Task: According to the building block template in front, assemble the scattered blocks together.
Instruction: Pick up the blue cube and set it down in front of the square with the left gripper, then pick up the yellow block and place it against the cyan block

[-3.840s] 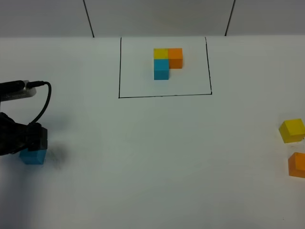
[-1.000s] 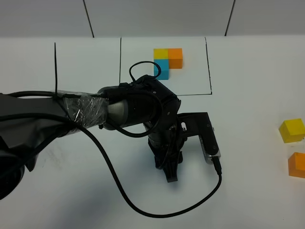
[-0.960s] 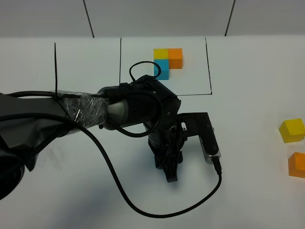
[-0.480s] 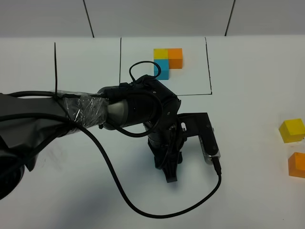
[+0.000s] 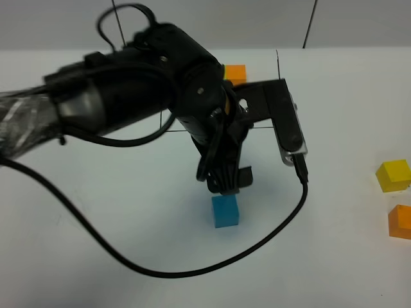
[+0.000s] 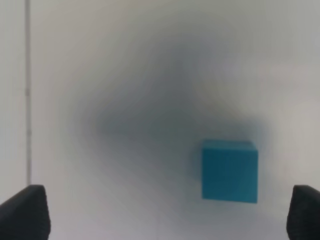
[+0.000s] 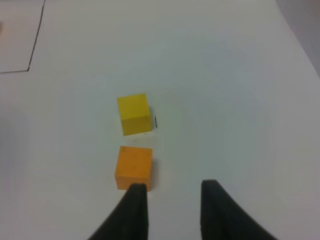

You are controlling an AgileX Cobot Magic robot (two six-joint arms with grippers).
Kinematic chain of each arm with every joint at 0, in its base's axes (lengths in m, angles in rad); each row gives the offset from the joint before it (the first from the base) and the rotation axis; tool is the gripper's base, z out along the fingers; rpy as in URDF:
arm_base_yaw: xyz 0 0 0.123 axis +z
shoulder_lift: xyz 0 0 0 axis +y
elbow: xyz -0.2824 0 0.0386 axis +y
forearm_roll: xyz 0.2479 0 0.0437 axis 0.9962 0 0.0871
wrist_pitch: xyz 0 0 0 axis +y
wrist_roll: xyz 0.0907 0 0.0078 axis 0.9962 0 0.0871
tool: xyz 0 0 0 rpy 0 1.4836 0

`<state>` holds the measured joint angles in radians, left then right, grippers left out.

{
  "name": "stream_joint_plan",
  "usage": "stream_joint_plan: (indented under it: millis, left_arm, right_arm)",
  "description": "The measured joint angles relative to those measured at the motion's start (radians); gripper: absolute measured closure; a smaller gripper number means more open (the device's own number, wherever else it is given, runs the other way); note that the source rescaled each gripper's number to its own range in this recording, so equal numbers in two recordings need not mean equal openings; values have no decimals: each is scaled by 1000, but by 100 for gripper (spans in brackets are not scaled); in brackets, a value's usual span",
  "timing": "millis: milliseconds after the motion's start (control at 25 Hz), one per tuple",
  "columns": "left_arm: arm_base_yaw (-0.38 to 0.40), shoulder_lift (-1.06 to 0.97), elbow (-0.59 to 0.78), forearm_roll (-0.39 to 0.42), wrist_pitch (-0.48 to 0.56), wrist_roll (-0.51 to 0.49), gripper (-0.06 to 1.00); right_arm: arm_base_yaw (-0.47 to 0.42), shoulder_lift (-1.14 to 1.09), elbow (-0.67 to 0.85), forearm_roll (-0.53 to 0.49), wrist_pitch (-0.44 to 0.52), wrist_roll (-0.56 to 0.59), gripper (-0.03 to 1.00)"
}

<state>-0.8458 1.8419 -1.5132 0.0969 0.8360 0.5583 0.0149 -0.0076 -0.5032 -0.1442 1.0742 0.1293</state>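
The cyan-blue cube (image 5: pixel 225 211) stands alone on the white table, just below my left gripper (image 5: pixel 224 181). In the left wrist view the cube (image 6: pixel 229 170) lies between the wide-apart fingertips (image 6: pixel 24 211) without touching them; the left gripper (image 6: pixel 164 214) is open and empty. The yellow cube (image 5: pixel 393 175) and orange cube (image 5: pixel 401 221) sit at the right edge. In the right wrist view my right gripper (image 7: pixel 175 202) is open just short of the orange cube (image 7: pixel 133 167), with the yellow cube (image 7: pixel 133 114) beyond it. The left arm hides most of the template; its orange cube (image 5: pixel 236 72) and frame line (image 5: pixel 278 64) show.
The left arm's body and black cable (image 5: pixel 282 218) span the middle of the table. The wrist camera box (image 5: pixel 288 125) hangs beside the arm. The table's back edge meets a grey wall (image 5: pixel 359 22).
The left arm has risen and drawn back toward the template, letting go of the blue cube, which now stands uncovered on the table. The yellow and orange cubes have not moved.
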Motion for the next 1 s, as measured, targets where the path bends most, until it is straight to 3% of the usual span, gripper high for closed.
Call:
stream_joint_plan:
  millis: [240, 480, 760, 1000]
  left_arm:
    - [-1, -255, 0, 214, 156, -87, 2]
    - [-1, -523, -1, 388, 360, -266, 13]
    - [-1, -808, 2, 377, 361, -398, 17]
    - [-1, -1063, 14, 302, 361, -410, 24]
  right_arm:
    - [0, 0, 0, 0, 0, 0, 96]
    - [0, 0, 0, 0, 0, 0, 96]
    - [0, 0, 0, 0, 0, 0, 96]
    - [0, 0, 0, 0, 0, 0, 96]
